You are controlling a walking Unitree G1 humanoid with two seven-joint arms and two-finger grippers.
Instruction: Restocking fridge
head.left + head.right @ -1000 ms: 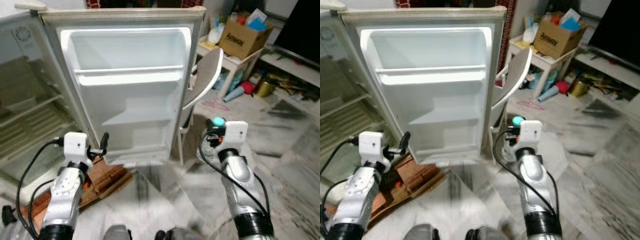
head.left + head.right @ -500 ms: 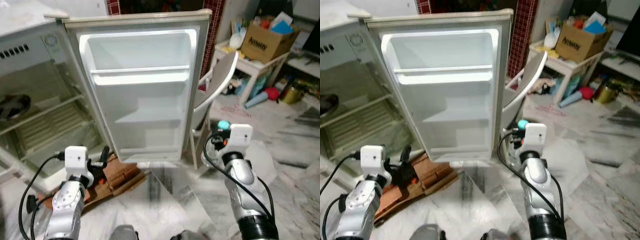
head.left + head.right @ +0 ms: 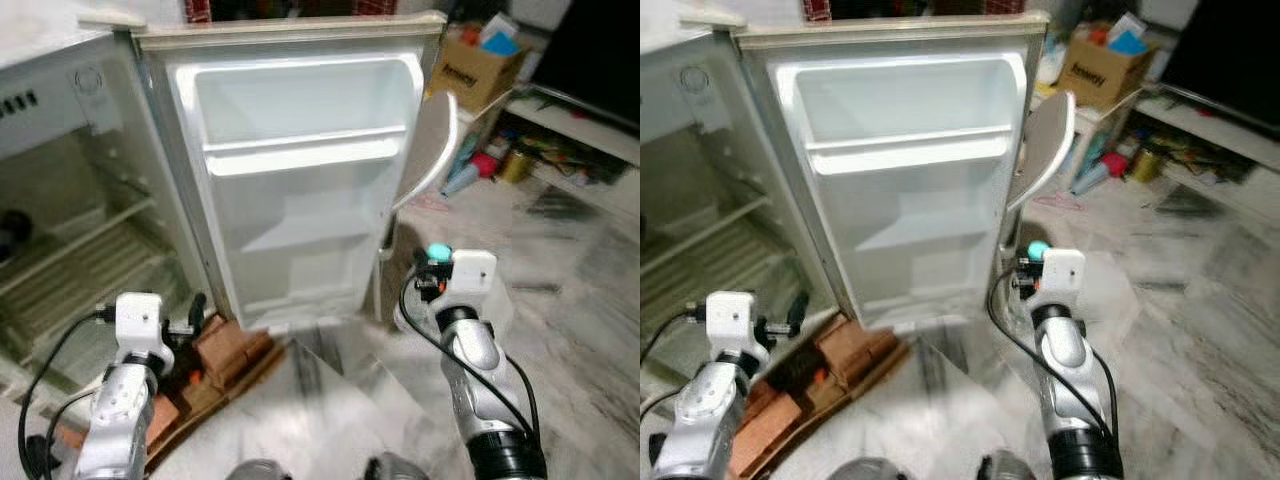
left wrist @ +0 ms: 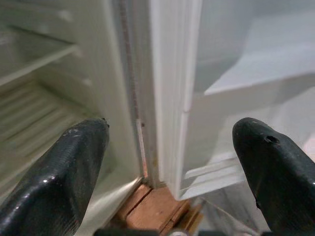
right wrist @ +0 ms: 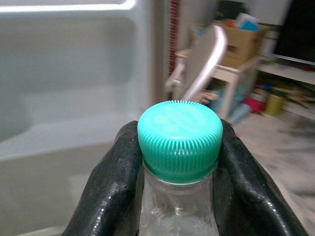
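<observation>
Fridge point(image 3: 70, 200) stands in front of you with its door point(image 3: 300, 180) swung fully open, the door's white inner shelves facing you and its cabinet with wire racks off to your left. Your right gripper point(image 5: 177, 196) is clamped on a clear bottle point(image 5: 174, 216) just under its ribbed teal cap point(image 5: 178, 140), one black finger pressed to each side of the neck. From your head you see that cap point(image 3: 438, 251) poking up beside the white wrist block, held in front of the door's outer edge, low and to its right, not touching the door. Your left gripper point(image 4: 167, 172) is spread wide and holds nothing; its fingers point(image 4: 54, 182) frame the hinge side, where the door meets the cabinet, with a stack of reddish bricks point(image 3: 225, 355) on the floor below. That left arm point(image 3: 125, 390) sits low near the foot of the fridge. Behind the door you have a white chair point(image 3: 1045, 150), and beyond it a low white table carrying a cardboard box point(image 3: 475, 70). The floor is pale marble point(image 3: 580, 300)
</observation>
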